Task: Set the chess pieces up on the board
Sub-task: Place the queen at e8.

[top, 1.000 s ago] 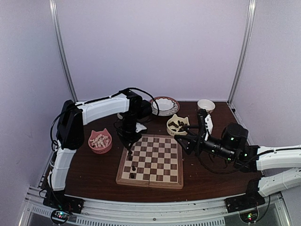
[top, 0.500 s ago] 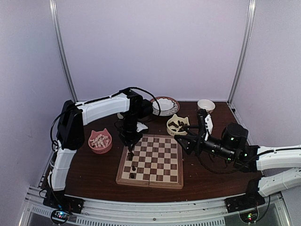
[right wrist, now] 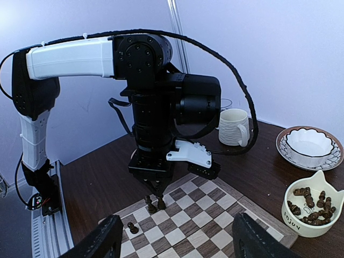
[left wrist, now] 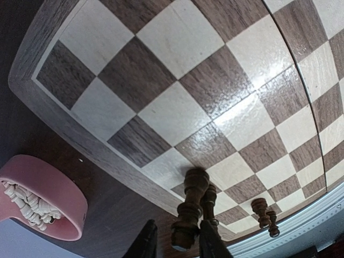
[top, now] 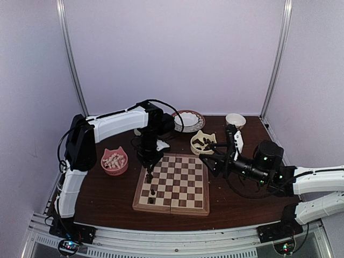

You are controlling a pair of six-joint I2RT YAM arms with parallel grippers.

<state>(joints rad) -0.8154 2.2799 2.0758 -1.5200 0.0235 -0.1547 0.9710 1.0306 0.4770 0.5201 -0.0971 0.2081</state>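
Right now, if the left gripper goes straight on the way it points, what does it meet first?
Probably the board: the left gripper points down at it, its fingers either side of a dark piece standing there. How near the board is, I cannot tell.

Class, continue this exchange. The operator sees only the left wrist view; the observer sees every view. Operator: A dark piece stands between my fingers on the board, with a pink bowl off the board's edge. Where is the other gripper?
Observer: The right gripper hangs open and empty off the right side of the board.
Operator: Where is the rest of the dark set?
Observer: More dark pieces lie in a pale cat-shaped bowl past the board's far right corner, near that gripper.
Operator: Anything else at the back?
Observer: A white ribbed mug stands there, beyond the board's far left corner.
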